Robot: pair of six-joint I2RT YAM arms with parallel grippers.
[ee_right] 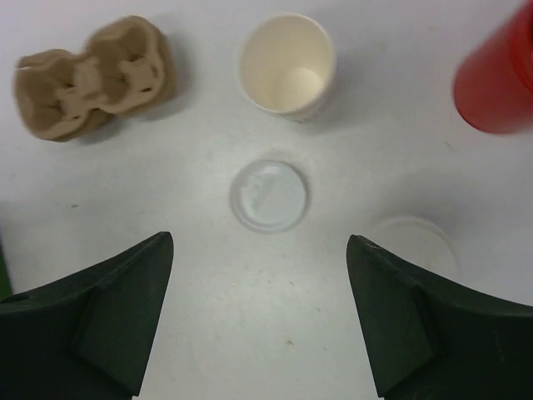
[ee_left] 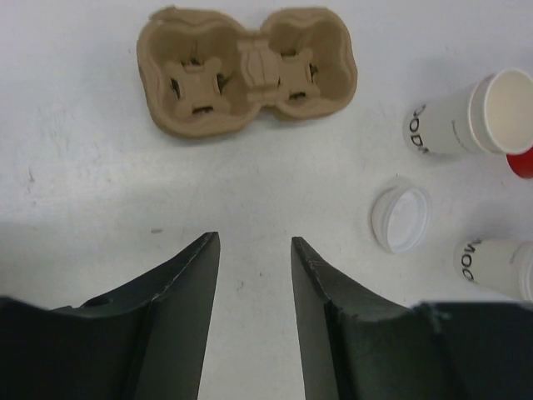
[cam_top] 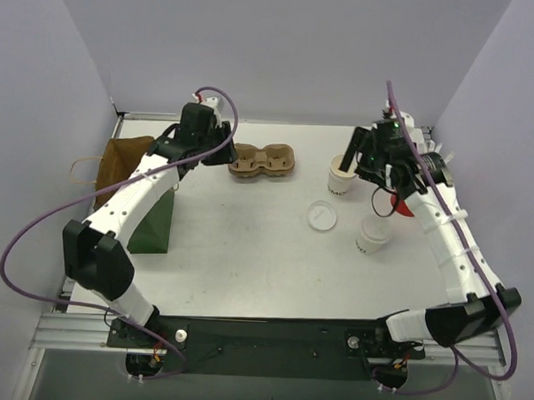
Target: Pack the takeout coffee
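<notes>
Loose lid [ee_right: 269, 196] sits dead ahead of right gripper [ee_right: 258, 242]; nothing held.
Top: right gripper hangs by the open cup [cam_top: 342, 177] and lidded cup [cam_top: 372, 236]; left gripper [cam_top: 219, 150] is by the carrier [cam_top: 262, 161], well apart from the cups. L wrist: jaws part-spread, empty; cups ahead-right. R wrist: jaws wide, empty; lid lies flat, centred, open cup upright beyond it. Rt arm is nearer.
</notes>
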